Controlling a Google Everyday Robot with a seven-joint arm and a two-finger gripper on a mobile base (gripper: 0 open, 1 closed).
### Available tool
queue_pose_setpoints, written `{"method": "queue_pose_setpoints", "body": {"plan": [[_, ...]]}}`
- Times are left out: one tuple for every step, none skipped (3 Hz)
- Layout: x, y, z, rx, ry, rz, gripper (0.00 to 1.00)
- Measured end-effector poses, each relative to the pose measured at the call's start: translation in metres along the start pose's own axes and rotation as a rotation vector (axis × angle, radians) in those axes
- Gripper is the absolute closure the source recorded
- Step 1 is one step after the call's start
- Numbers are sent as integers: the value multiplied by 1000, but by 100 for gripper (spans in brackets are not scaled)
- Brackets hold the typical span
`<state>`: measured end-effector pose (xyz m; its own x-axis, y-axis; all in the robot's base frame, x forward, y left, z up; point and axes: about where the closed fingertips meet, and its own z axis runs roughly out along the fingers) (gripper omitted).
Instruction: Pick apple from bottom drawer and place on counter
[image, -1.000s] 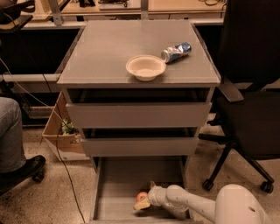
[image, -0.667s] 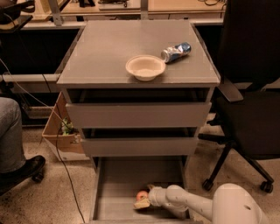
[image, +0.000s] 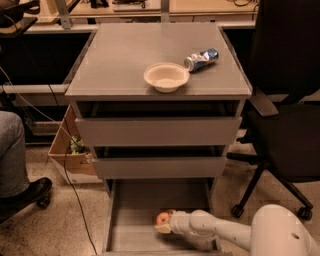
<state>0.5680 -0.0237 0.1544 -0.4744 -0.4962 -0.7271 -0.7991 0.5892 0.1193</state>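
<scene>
The apple (image: 162, 218), small and red-orange with a yellowish patch, lies on the floor of the open bottom drawer (image: 135, 210), near its front middle. My gripper (image: 165, 224) reaches into the drawer from the lower right on a white arm and sits right against the apple. Its fingers surround or touch the apple's right side. The counter (image: 125, 55), the flat grey cabinet top, holds a cream bowl (image: 166, 76) and a crushed blue-silver can (image: 201, 59).
Two shallower grey drawers (image: 157, 131) are slightly open above the bottom one. A black office chair (image: 285, 115) stands close on the right. A person's leg and shoe (image: 20, 170) are at the left, beside a cardboard box (image: 70, 150) and cables.
The gripper has stayed at the apple in the bottom drawer; the arm has shifted very slightly. The apple has not visibly lifted.
</scene>
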Motion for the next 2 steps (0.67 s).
{"method": "queue_pose_setpoints", "body": {"plan": [[-52,16,-47,-21,-19,-48,99],[-72,2,-91,-55,-41,-26,100]]}}
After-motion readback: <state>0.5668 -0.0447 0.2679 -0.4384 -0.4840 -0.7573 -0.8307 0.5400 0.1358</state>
